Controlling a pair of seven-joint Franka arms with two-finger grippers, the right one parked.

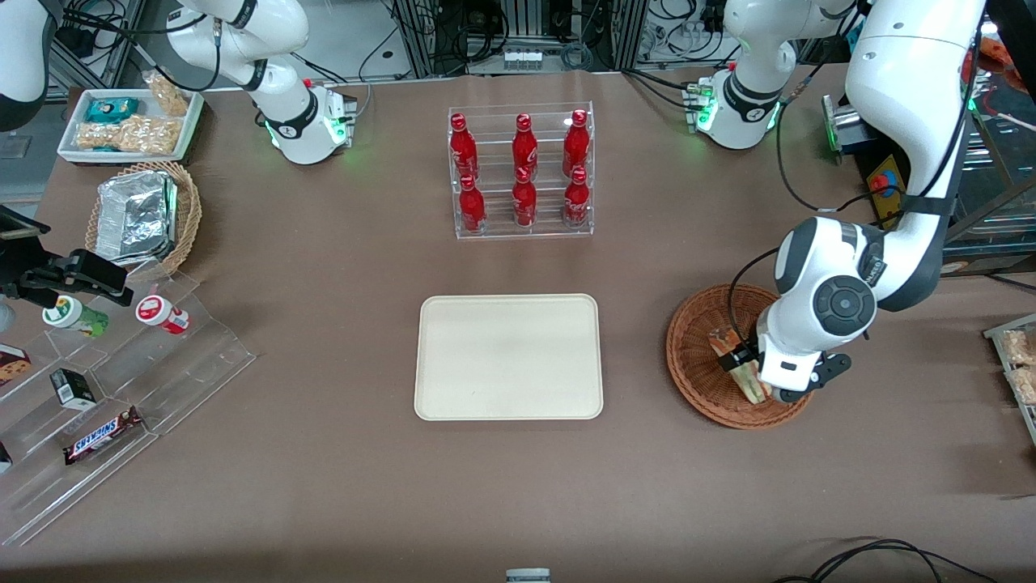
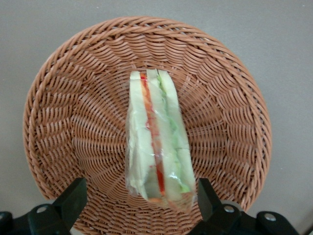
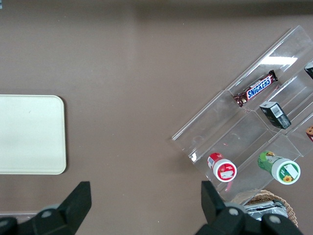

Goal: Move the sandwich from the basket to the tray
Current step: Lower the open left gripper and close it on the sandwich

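The sandwich [image 2: 156, 147], a plastic-wrapped white-bread wedge with red and green filling, lies in the reddish-brown wicker basket [image 2: 49, 98]. My left gripper [image 2: 141, 198] hangs low over it, open. Its two black fingers [image 2: 73, 196] straddle the wide end of the sandwich, one close to the wrapper, the other well apart. In the front view the gripper [image 1: 749, 368] is over the basket [image 1: 688, 380], and the sandwich [image 1: 754, 387] shows partly under the wrist. The cream-beige tray [image 1: 508, 356] lies bare mid-table, toward the parked arm from the basket.
A clear rack of red bottles [image 1: 522, 172] stands farther from the front camera than the tray. Toward the parked arm's end are a clear stepped display with snacks [image 1: 121, 389], a tan basket with foil container [image 1: 142, 217] and a white snack tray [image 1: 129, 123].
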